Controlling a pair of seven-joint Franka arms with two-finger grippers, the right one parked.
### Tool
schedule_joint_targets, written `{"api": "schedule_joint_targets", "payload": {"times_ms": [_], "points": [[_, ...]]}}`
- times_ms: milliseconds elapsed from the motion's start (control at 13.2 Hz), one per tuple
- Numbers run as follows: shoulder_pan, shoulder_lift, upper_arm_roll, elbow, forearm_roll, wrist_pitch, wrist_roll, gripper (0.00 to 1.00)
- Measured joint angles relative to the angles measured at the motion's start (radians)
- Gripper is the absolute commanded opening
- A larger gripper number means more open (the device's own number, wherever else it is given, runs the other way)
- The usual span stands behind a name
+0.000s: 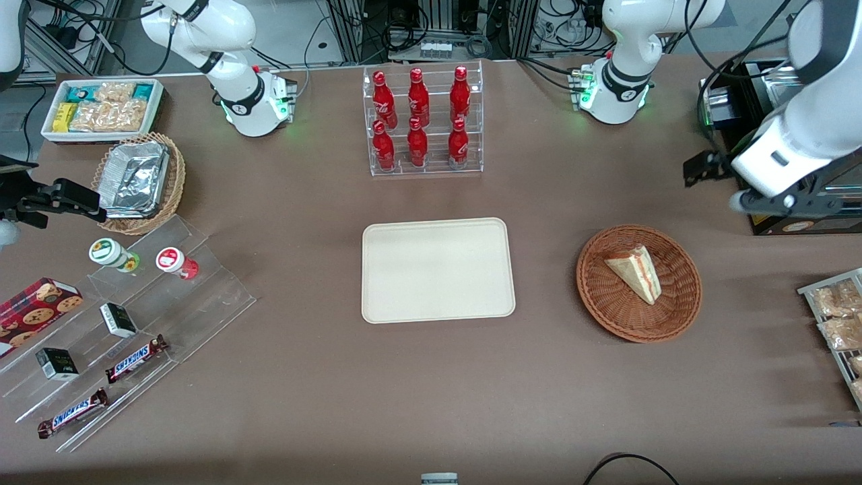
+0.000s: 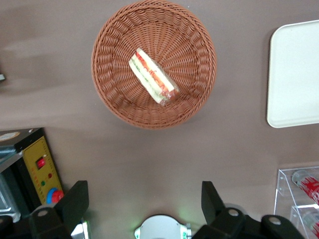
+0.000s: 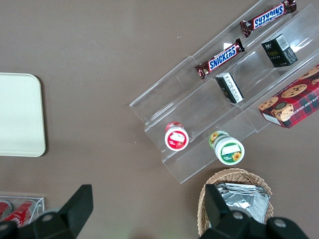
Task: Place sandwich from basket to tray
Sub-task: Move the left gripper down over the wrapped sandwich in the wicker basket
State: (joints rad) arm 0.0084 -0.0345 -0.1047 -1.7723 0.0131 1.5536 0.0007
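The sandwich (image 1: 636,273) (image 2: 153,76), a tan wedge with red, white and green layers, lies in the round reddish-brown wicker basket (image 1: 609,306) (image 2: 112,89). The cream rectangular tray (image 1: 438,269) (image 2: 294,74) sits bare at the table's middle, beside the basket. My left gripper (image 1: 747,192) (image 2: 144,194) hangs high above the table, farther from the front camera than the basket and toward the working arm's end. It is open, and nothing is between its fingers (image 2: 77,196).
A clear rack of red bottles (image 1: 423,121) stands farther back than the tray. A black box with a yellow panel (image 2: 42,172) sits beside my gripper. A wire rack of snack bags (image 1: 838,323) lies at the working arm's end.
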Motion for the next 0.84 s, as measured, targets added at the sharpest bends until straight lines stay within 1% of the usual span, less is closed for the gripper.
{"api": "schedule_joint_targets", "payload": {"times_ms": [456,835], "points": [[0.000,0.054,0.000,-0.220,0.000,0.334,-0.008,1.00],[0.002,0.149,0.001,-0.297,0.000,0.523,-0.088,1.00]]}}
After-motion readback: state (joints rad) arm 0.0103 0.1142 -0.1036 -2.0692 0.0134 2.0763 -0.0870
